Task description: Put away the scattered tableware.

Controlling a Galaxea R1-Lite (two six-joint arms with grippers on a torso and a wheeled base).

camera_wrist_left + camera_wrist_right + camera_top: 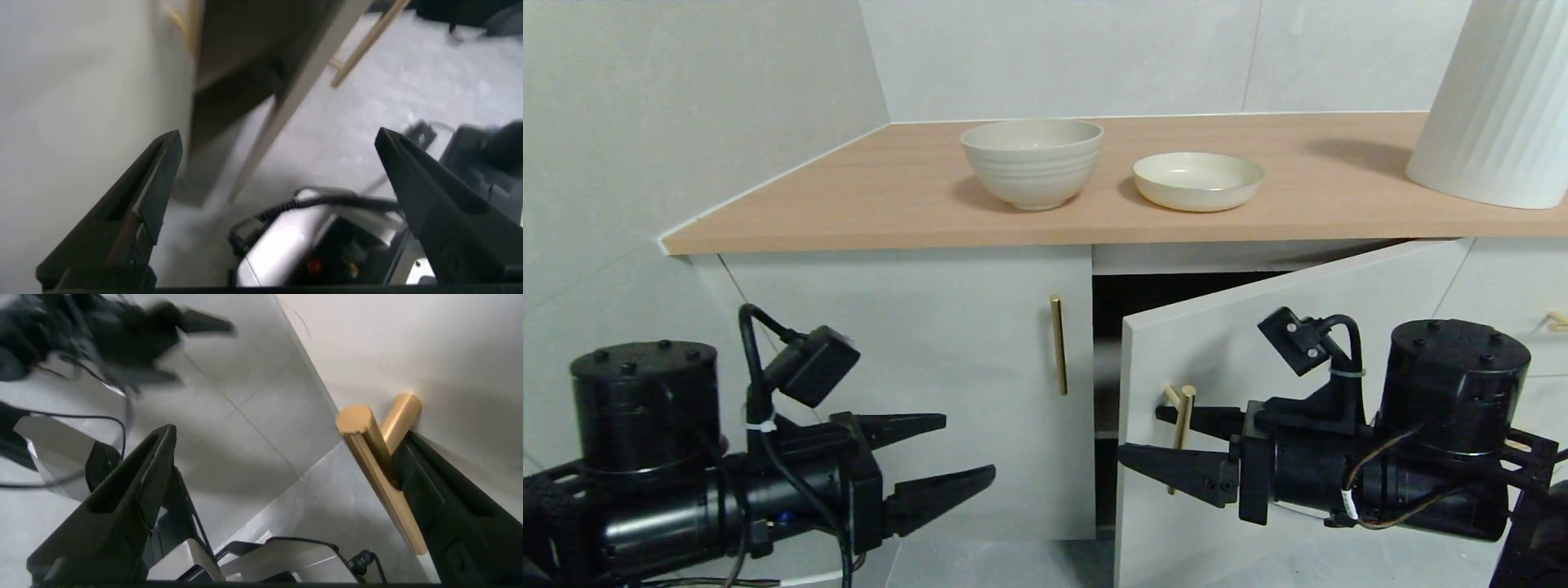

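**Opening the cupboard door before the bowls go in**

Judging by the scene, the step in hand is getting the cupboard open, not yet the tableware. The deep cream ribbed ceramic bowl (1032,163) and the shallow cream ceramic dish (1197,181) stand near each other on the wooden desk (890,204), with no end effector near them. Below, the pale grey right cupboard door (1298,302) stands partly ajar. The right end effector (1143,434) has its fingers apart, with the slim brass bar handle (384,474) between them and one finger close against the bar; it is not clamped on it. The left end effector (968,447) hangs low before the closed pale grey left cupboard door (915,367), fingers also apart and holding nothing.

Next, the right arm probably needs to close on the bar and swing the door wide, following its arc. A straight pull might slip off the handle. Only then does lifting the bowl make sense.
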